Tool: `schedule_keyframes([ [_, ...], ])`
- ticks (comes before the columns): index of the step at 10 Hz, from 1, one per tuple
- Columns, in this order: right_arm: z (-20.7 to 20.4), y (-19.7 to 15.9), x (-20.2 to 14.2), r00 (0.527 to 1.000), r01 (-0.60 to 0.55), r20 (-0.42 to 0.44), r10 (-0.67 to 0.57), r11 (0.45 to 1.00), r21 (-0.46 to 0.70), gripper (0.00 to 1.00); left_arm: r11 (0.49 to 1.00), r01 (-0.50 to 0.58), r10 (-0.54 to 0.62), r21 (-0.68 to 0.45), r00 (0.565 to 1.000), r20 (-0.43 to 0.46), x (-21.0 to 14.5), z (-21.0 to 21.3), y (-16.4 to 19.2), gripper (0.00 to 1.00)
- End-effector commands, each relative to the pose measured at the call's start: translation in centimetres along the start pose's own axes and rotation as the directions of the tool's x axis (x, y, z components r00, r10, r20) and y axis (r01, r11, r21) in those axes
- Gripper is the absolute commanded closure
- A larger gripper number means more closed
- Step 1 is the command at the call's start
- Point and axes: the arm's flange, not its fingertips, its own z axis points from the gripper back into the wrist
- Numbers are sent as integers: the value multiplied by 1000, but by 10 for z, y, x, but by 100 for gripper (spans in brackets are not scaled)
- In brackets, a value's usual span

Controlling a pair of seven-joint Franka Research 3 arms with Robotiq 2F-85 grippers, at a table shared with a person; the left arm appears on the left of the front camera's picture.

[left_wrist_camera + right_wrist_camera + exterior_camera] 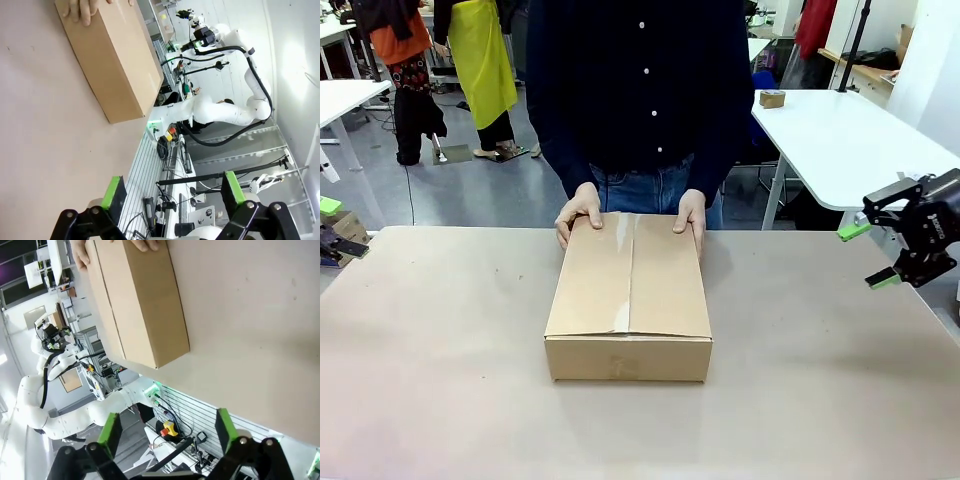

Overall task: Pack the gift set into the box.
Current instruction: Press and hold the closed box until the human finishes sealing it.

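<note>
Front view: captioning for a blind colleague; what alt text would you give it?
A closed brown cardboard box, tape along its top seam, sits on the table while a person at the far side holds its far edge with both hands. The right gripper hangs open at the right, clear of the box.

The box (628, 300) is showing plain matt brown cardboard, with a glossy clear tape strip (623, 235) running along its seam. The surface (440, 350) is looking smooth, matt and beige.
</note>
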Motion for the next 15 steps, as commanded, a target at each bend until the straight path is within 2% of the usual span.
schedule_keyframes([
  [1,-1,6,1,1000,-14,-3,14,1000,-5,0,1000,6,-6,2,1000,-8,3,-3,-2,0],
  [2,-40,52,18,909,-411,19,416,902,-130,0,949,314,-314,0,949,-14,26,-38,-16,0],
  [3,-83,87,36,757,-649,-25,653,746,-152,0,827,563,-562,14,826,-33,41,-75,-22,0],
  [4,-126,119,42,536,-840,-88,839,541,38,0,702,711,-712,-33,701,-36,51,-113,-24,0],
  [5,-158,140,34,364,-923,-37,930,366,118,0,607,784,-792,-133,610,-21,52,-147,-20,0],
  [6,-170,149,28,281,-956,31,959,277,98,0,568,789,-813,-234,582,-9,48,-173,-12,0],
  [7,-165,147,30,315,-945,51,948,308,111,0,572,754,-803,-323,595,-34,42,-195,0,0],
  [8,-174,166,8,695,-719,-112,710,686,-111,0,724,684,-689,-84,723,-52,66,-163,-31,0],
  [9,-174,166,8,695,-719,-112,710,686,-111,0,724,684,-689,-84,723,-52,66,-163,-31,0],
  [10,-184,173,14,567,-823,-84,819,562,-83,0,634,751,-769,-184,637,-47,56,-203,-14,0],
  [11,-208,184,33,83,-997,53,995,83,8,0,501,840,-856,-210,517,24,68,-233,-15,0],
  [12,-217,176,45,-137,-989,251,958,-145,15,0,405,893,-890,-199,435,139,79,-252,-10,0],
  [13,-218,159,48,-266,-959,404,875,-283,-18,0,293,947,-922,-132,316,224,87,-263,-6,0],
  [14,-216,141,53,-319,-947,428,846,-301,-111,0,233,965,-926,-123,259,274,89,-270,-1,0],
  [15,-214,123,56,-255,-956,502,827,-294,-3,0,181,977,-929,-113,208,306,90,-280,5,0],
])
